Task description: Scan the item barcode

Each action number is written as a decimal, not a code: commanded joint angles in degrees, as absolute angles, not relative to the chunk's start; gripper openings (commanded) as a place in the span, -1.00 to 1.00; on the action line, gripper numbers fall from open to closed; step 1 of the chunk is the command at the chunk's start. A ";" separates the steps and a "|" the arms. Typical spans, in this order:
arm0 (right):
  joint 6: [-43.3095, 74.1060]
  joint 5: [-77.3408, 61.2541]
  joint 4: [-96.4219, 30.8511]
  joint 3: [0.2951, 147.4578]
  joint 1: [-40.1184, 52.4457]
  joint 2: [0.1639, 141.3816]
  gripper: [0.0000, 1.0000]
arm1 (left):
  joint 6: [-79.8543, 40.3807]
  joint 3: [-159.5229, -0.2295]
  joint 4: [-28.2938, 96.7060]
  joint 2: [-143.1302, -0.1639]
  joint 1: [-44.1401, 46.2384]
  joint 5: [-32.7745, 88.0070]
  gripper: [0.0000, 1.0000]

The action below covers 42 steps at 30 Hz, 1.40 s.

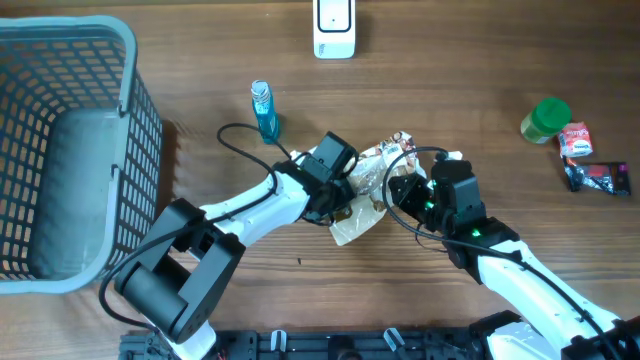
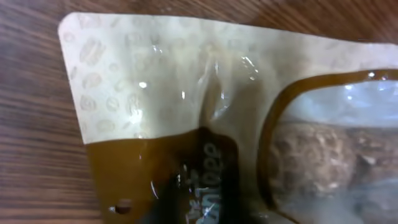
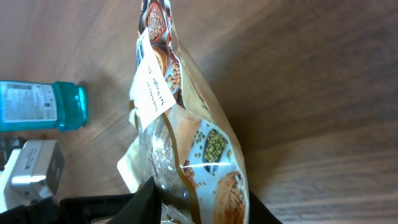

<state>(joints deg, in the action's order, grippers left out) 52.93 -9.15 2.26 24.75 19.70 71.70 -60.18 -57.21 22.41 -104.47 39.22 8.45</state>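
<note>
A beige and brown snack pouch [image 1: 356, 226] with a clear window is held up between my two arms at mid-table. My left gripper [image 1: 338, 196] is at its left side. In the left wrist view the pouch [image 2: 186, 87] fills the frame and the fingers are only a dark blur at the bottom. My right gripper [image 1: 398, 190] is shut on the pouch's right end; in the right wrist view the pouch [image 3: 186, 137] stands edge-up between both dark fingers [image 3: 146, 199]. A white label [image 3: 152, 87] sits near its top. The white scanner [image 1: 334, 28] stands at the far edge.
A blue bottle [image 1: 264, 110] lies just left of the pouch. A large grey basket [image 1: 130, 60] fills the left side. At the far right are a green-lidded jar [image 1: 546, 118], a red packet [image 1: 576, 140] and a black packet [image 1: 598, 177].
</note>
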 commanded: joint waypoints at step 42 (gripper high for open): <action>31.00 -24.71 -5.30 24.86 16.10 51.09 -0.91 | -57.21 -56.10 24.69 -104.99 34.50 5.45 0.84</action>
